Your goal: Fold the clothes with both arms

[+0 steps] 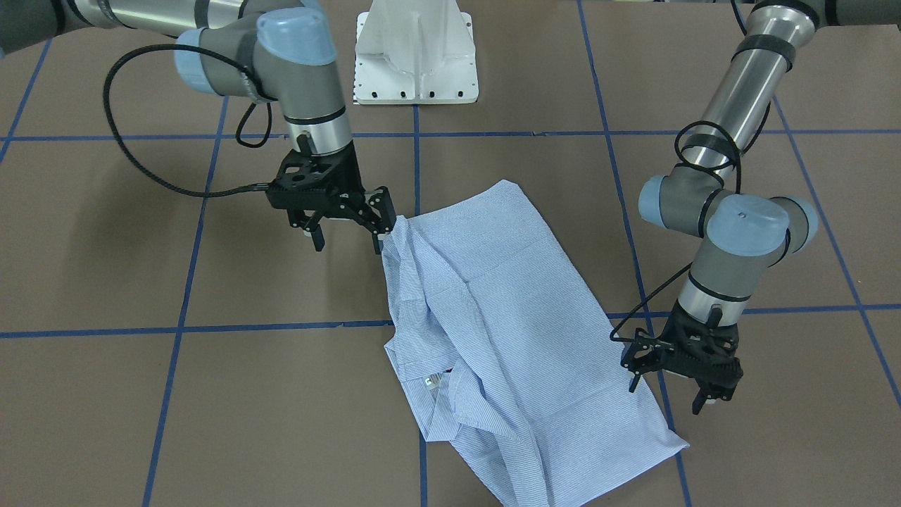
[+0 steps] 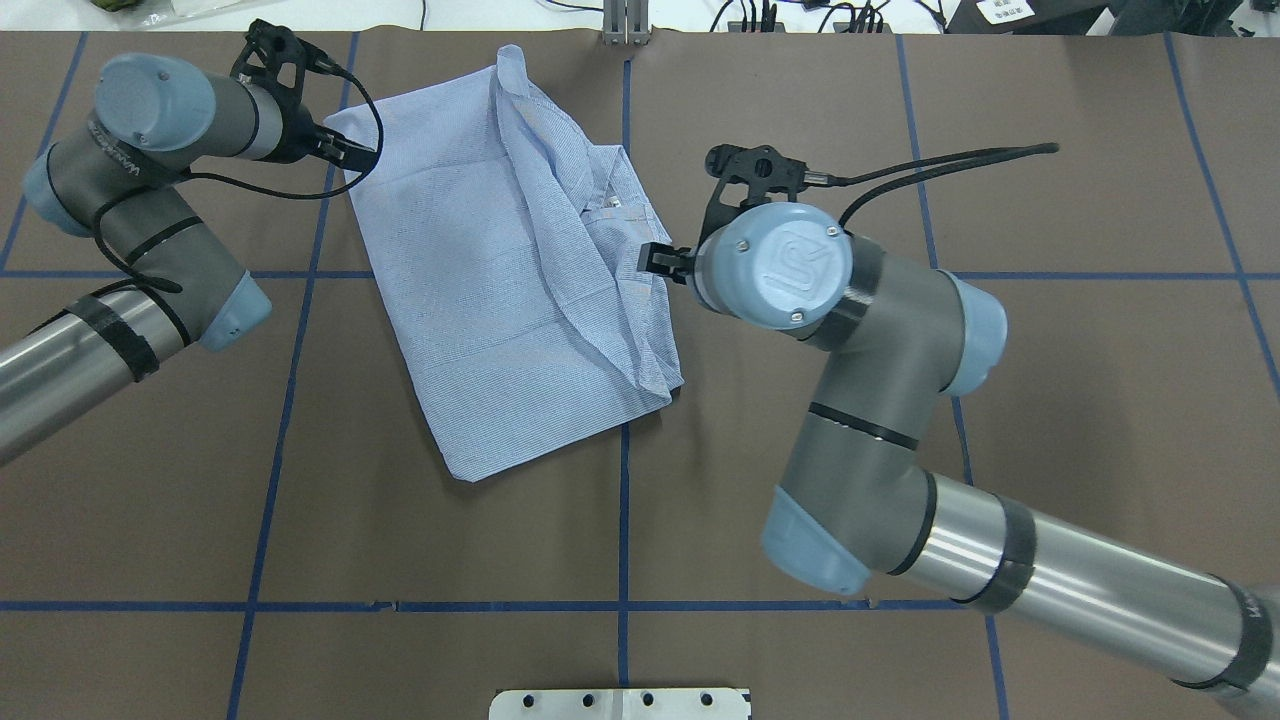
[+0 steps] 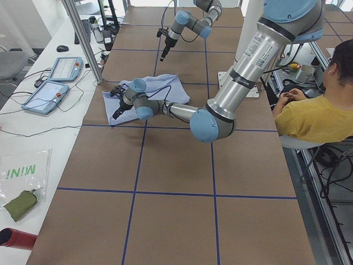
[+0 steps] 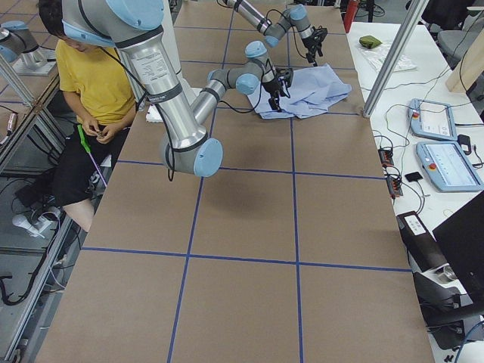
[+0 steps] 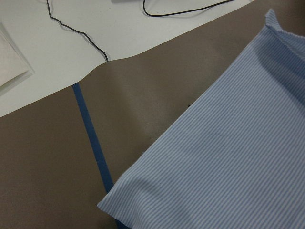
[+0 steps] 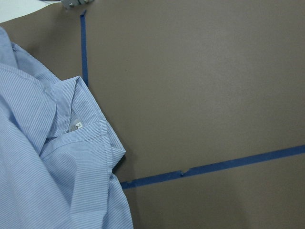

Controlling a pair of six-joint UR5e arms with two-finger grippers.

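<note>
My left fingers (image 1: pixel 697 403) hang spread and empty just beside the shirt's (image 1: pixel 514 317) smooth edge. The shirt lies partly folded on the tabletop (image 1: pixel 211 408), soft, light and limp; I judge corners and hems the surest holds. My right fingers (image 1: pixel 317 238) are spread too, one tip held well above its rumpled side. The brown matte tabletop, crossed by blue tape lines (image 1: pixel 176 328), stretches wide toward me.

The right grey metal tubular arm with pale blue joint caps (image 1: pixel 295 63) reaches in level and bends at the wrist to slant downward. Its black two-finger right end effector (image 1: pixel 348 241) points down at a slant, fingers spread wide apart. The left grey metal tubular arm (image 1: pixel 750 84) slopes down and doubles back at the wrist joints. Its black left end effector (image 1: pixel 665 396) hangs downward, slightly tilted, fingers likewise parted.
</note>
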